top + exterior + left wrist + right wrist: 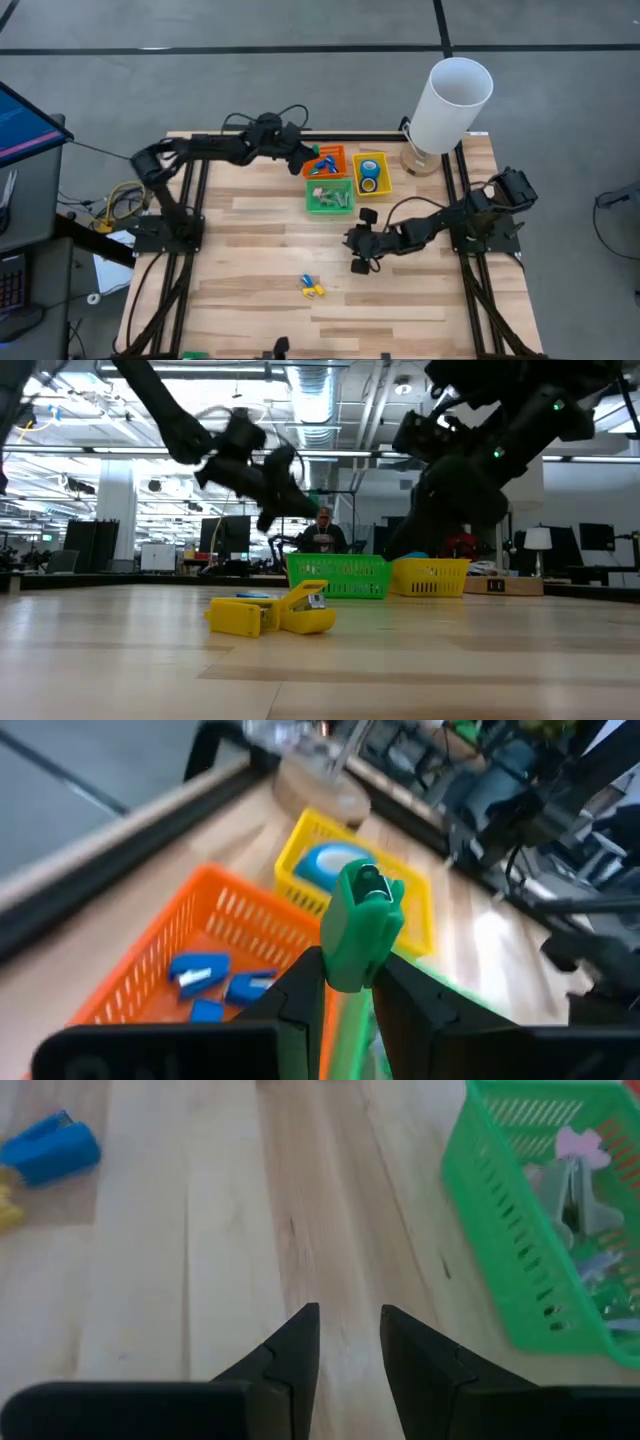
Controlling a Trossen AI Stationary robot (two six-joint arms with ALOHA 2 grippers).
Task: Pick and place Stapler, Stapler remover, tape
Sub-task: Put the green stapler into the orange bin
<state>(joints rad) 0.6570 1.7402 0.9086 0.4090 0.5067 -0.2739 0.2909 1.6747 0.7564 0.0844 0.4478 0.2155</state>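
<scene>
Left wrist view shows the left gripper [348,982] closed on a small green stapler [362,925], pinched low on its body with the head sticking up past the fingers; it hangs over the orange basket [130,982], which already has blue staplers [198,969] in it, at the far edge of the table beside the yellow basket [371,173] holding the blue tape [369,172] and behind the green basket [330,196]. The stapler looks light, rigid plastic with smooth sides, so I judge a mid-body pinch across the flat flanks safest; a grip near the tip could let it pivot. The right gripper [360,266] hovers low toward the middle of the table, its fingers a little apart and holding nothing. Near the front edge lie two yellow staplers [317,291] and a blue stapler [307,282], close together; they should handle the same way, though taking one may nudge the others. Bare wood surrounds them, so approach room is ample; the baskets sit tightly together, and a white cylinder [449,104] stands by the far right corner
</scene>
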